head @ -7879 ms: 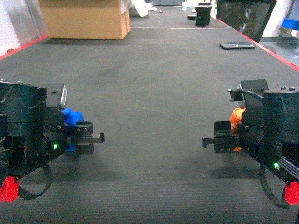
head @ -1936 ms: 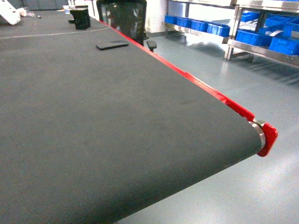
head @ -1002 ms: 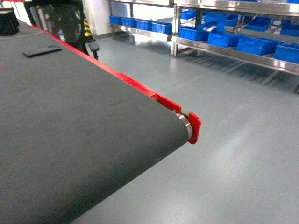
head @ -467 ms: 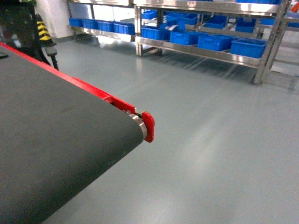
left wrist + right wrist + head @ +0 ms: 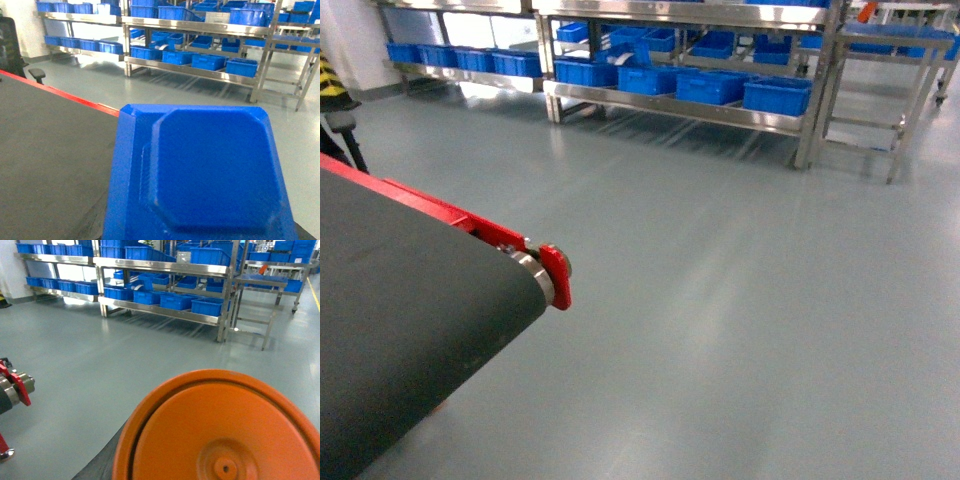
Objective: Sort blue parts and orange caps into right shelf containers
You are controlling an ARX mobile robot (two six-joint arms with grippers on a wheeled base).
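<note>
Blue part (image 5: 200,175) fills the left wrist view, orange cap (image 5: 225,435) the right; neither pincer's fingers show, but each grips its piece. Those blue shelf crates (image 5: 777,95) sit well across the floor, and a bumpy drive could shake either piece loose.

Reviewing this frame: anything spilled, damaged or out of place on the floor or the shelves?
Nothing stands out. The floor is bare, and the blue crates sit in rows on the steel shelves. The blue part and orange cap fill the wrist views.

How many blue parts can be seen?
1: the blue part fills the lower left wrist view, close to the camera. Others may be hidden inside the crates.
</note>
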